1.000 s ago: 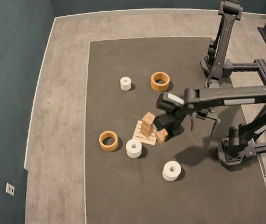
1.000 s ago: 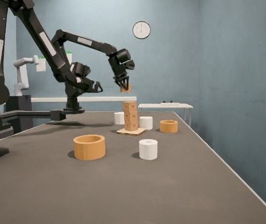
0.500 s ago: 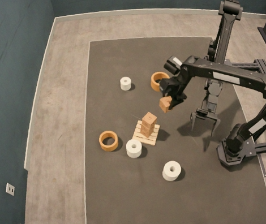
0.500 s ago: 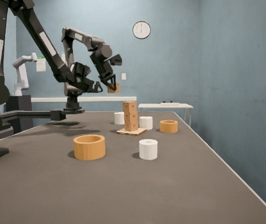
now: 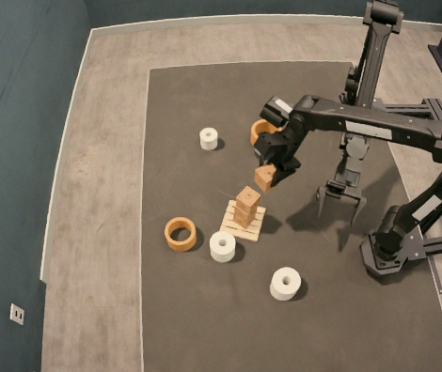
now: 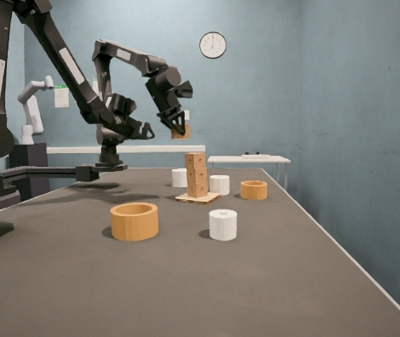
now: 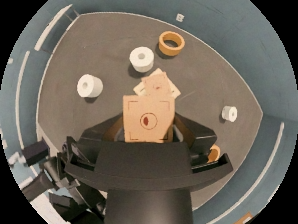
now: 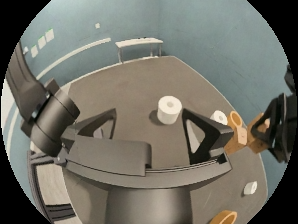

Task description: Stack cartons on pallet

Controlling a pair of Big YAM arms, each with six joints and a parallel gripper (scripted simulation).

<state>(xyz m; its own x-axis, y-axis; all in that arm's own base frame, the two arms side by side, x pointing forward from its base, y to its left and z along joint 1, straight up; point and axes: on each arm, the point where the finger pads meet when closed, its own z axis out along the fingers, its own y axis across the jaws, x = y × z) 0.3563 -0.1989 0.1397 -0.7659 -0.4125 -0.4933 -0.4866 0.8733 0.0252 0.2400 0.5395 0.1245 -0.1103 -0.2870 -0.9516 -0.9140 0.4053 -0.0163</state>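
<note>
Three cube-shaped brown cartons stand as a column (image 5: 246, 208) (image 6: 197, 175) (image 7: 156, 82) on the wooden pallet (image 5: 253, 234) (image 6: 212, 197) (image 7: 173, 93). The seams look slightly uneven in the exterior view. My left gripper (image 5: 273, 171) (image 6: 180, 128) (image 7: 148, 112) is shut on the fourth carton (image 5: 264, 178) (image 6: 183, 133) (image 7: 137, 112), held in the air above and beside the column, not touching it. A face with a round dark mark shows in the left wrist view. The printed numbers are hidden. My right gripper (image 5: 336, 220) (image 8: 149, 111) is open and empty, away from the column.
A white roll (image 5: 222, 246) stands close beside the pallet. Another white roll (image 5: 285, 282) (image 8: 169, 110) and a small one (image 5: 209, 139) (image 6: 223, 225) stand farther off. An orange ring (image 5: 181, 234) (image 6: 254, 190) lies near the pallet, another (image 5: 258, 130) (image 6: 134, 221) beyond my left gripper.
</note>
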